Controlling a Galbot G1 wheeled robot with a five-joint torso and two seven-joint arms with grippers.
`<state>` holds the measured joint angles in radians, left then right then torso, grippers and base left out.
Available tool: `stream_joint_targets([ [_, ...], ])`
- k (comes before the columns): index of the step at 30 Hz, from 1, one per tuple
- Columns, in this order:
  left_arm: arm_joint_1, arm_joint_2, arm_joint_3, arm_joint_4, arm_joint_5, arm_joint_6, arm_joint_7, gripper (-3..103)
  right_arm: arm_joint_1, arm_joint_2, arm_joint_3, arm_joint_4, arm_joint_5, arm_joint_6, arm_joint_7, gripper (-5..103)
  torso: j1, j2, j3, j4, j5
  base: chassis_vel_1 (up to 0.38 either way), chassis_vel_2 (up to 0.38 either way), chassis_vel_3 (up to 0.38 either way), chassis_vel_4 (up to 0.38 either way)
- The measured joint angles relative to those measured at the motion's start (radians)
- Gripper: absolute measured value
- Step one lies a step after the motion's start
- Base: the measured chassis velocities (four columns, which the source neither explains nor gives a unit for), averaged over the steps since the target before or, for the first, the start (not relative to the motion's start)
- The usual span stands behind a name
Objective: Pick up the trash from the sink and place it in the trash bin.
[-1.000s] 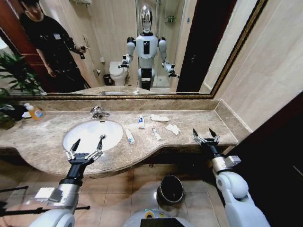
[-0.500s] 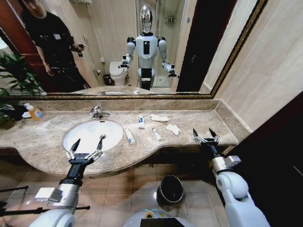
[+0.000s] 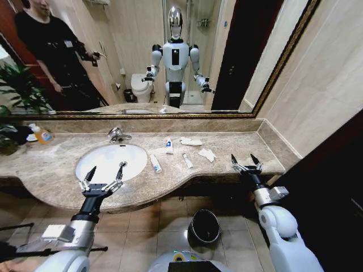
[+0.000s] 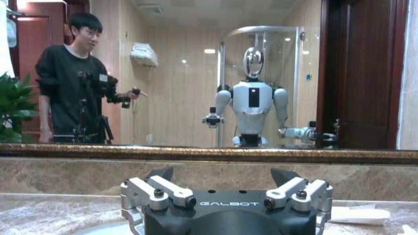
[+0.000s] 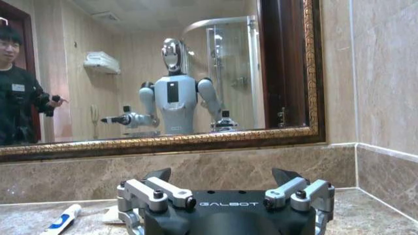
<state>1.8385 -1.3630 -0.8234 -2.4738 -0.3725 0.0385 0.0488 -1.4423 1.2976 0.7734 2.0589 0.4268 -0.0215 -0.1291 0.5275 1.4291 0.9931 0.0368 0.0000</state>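
While the trash (image 3: pixel 155 163) lies on the surface (image 3: pixel 238 148) beside the sink (image 3: pixel 111 161), both end effectors, left (image 3: pixel 103 173) and right (image 3: pixel 246 160), hover spread apart; the trash bin (image 3: pixel 204 226) sits below

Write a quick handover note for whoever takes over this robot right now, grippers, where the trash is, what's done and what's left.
Left gripper: open, empty, over the front rim of the sink.
Right gripper: open, empty, over the counter's right end.
Trash: three tubes and two paper pieces, all on the countertop right of the basin.
Trash bin: on the floor below the counter.
Done: nothing picked up.
Left: everything.
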Motion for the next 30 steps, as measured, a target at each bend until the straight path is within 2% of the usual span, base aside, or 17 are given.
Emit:
stream_joint_targets([
  [3, 0.0, 0.0, 0.0, 0.0, 0.0, 0.0, 0.0, 100, -0.002, 0.001, -0.006, 0.0, -0.003, -0.001, 0.0, 100, 0.0, 0.0, 0.0, 0.0, 0.0, 0.0, 0.0, 0.0, 0.0],
  [7, 0.0, 0.0, 0.0, 0.0, 0.0, 0.0, 0.0, 100, -0.041, 0.025, -0.131, 0.031, -0.092, -0.055, 0.01, 100, 0.0, 0.0, 0.0, 0.0, 0.0, 0.0, 0.0, 0.0, 0.0],
  [8, 0.0, 0.0, 0.0, 0.0, 0.0, 0.0, 0.0, 100, -0.041, 0.025, -0.131, 0.031, -0.092, -0.055, 0.01, 100, 0.0, 0.0, 0.0, 0.0, 0.0, 0.0, 0.0, 0.0, 0.0],
  [11, 0.0, 0.0, 0.0, 0.0, 0.0, 0.0, 0.0, 100, -0.083, 0.052, -0.26, 0.064, -0.184, -0.113, 0.021, 100, 0.0, 0.0, 0.0, 0.0, -0.0002, 0.0, 0.0, 0.0, 0.0],
  [14, 0.0, 0.0, 0.0, 0.0, 0.0, 0.0, 0.0, 100, -0.089, 0.047, -0.313, 0.094, -0.203, -0.129, 0.028, 100, 0.0, 0.0, 0.0, -0.0005, 0.0004, 0.0, 0.0, 0.0, 0.0],
  [15, 0.0, 0.0, 0.0, 0.0, 0.0, 0.0, 0.001, 100, -0.077, 0.03, -0.313, 0.098, -0.196, -0.126, 0.031, 100, 0.0, 0.0, 0.0, -0.0002, -0.001, 0.0, 0.0, 0.0, 0.0],
  [16, 0.0, 0.0, 0.0, 0.0, 0.0, 0.0, 0.001, 100, -0.077, 0.03, -0.313, 0.098, -0.196, -0.126, 0.031, 100, 0.0, 0.0, 0.0, -0.0002, -0.001, 0.0, 0.0, 0.0, 0.0],
  [19, 0.0, 0.0, 0.0, 0.0, 0.0, 0.0, 0.0, 100, -0.019, -0.032, -0.31, 0.061, -0.175, -0.093, 0.052, 100, 0.0, 0.0, 0.0, 0.0001, 0.0, 0.0, 0.0, 0.0, 0.0],
  [26, 0.0, 0.0, 0.0, 0.0, 0.0, 0.0, 0.0, 100, 0.034, -0.042, -0.309, -0.017, -0.16, -0.039, 0.071, 100, 0.0, 0.0, 0.0, 0.0, 0.0001, 0.0, 0.0, 0.0, 0.0],
  [29, 0.0, 0.0, 0.0, 0.0, 0.0, 0.0, 0.0, 100, 0.084, -0.063, -0.294, -0.062, -0.131, -0.023, 0.094, 100, 0.0, 0.0, 0.0, 0.0, 0.0001, 0.0, 0.0, 0.0, 0.0],
  [30, 0.0, 0.0, 0.0, 0.0, 0.0, 0.0, 0.0, 100, 0.108, -0.074, -0.29, -0.073, -0.119, -0.027, 0.127, 100, 0.0, 0.0, 0.0, 0.0, 0.0001, 0.0, 0.0, 0.0, 0.0],
])
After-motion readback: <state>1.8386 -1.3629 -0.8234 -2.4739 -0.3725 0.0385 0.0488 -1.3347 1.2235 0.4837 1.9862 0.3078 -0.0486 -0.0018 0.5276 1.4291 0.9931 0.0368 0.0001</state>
